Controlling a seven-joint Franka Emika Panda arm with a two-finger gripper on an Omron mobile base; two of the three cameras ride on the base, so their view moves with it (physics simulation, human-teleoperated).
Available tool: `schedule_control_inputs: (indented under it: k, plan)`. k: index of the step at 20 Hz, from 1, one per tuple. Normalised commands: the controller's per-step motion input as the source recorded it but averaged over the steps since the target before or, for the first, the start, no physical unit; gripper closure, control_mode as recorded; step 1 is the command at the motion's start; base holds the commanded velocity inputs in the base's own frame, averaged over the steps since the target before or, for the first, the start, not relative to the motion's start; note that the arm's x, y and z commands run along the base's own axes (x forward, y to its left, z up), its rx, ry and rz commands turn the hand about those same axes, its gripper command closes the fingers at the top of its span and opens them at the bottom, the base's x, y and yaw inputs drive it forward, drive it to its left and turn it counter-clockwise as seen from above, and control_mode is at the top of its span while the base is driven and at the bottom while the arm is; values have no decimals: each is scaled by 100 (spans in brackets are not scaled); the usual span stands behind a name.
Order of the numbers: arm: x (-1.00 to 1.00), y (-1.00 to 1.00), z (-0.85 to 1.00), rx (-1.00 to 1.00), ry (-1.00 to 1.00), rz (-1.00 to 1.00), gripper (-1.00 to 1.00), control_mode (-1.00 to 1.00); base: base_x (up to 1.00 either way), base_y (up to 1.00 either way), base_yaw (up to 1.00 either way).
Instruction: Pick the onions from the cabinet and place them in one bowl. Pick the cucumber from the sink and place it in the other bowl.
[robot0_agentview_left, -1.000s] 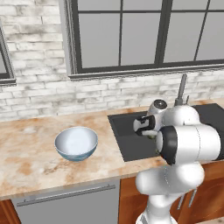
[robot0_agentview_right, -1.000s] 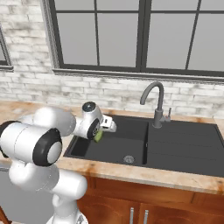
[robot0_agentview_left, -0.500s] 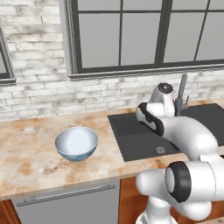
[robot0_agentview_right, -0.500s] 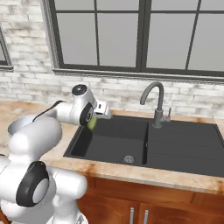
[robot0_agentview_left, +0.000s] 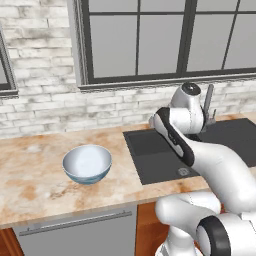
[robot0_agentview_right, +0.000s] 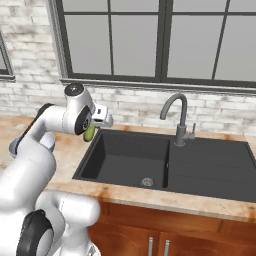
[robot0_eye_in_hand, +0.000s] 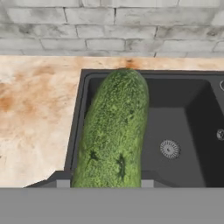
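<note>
My gripper (robot0_agentview_right: 93, 131) is shut on the cucumber (robot0_agentview_right: 90, 134), a short green one that hangs above the left rim of the dark sink (robot0_agentview_right: 131, 156). In the hand view the cucumber (robot0_eye_in_hand: 114, 131) rises between the two fingertips and hides part of the sink's left basin (robot0_eye_in_hand: 183, 127). The light blue bowl (robot0_agentview_left: 87, 163) stands on the counter to the left of the sink (robot0_agentview_left: 150, 150), apart from the arm. The onions, the cabinet and the pale green-cream bowl are out of view.
A dark gooseneck tap (robot0_agentview_right: 176, 116) stands behind the sink's middle. The marbled counter (robot0_agentview_left: 35, 180) runs left of the sink to a brick wall with windows. A drain (robot0_eye_in_hand: 169, 148) lies in the basin floor. Doors with metal handles (robot0_agentview_right: 157, 246) are below.
The arm has lifted the cucumber out of the basin and carried it up and left to the sink's left rim. The gripper has stayed shut on it.
</note>
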Motion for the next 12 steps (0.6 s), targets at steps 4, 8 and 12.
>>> schedule_control_inputs:
  k: [4, 8, 12]
  plan:
    - [-42, 72, 41, 0, 0, 15, 100, -100, 0, 0, 0]
    - [-43, 84, 24, -4, 0, 17, 100, -100, 0, 0, 0]
    - [-42, 91, 12, -6, 0, 18, 100, -100, 0, 0, 0]
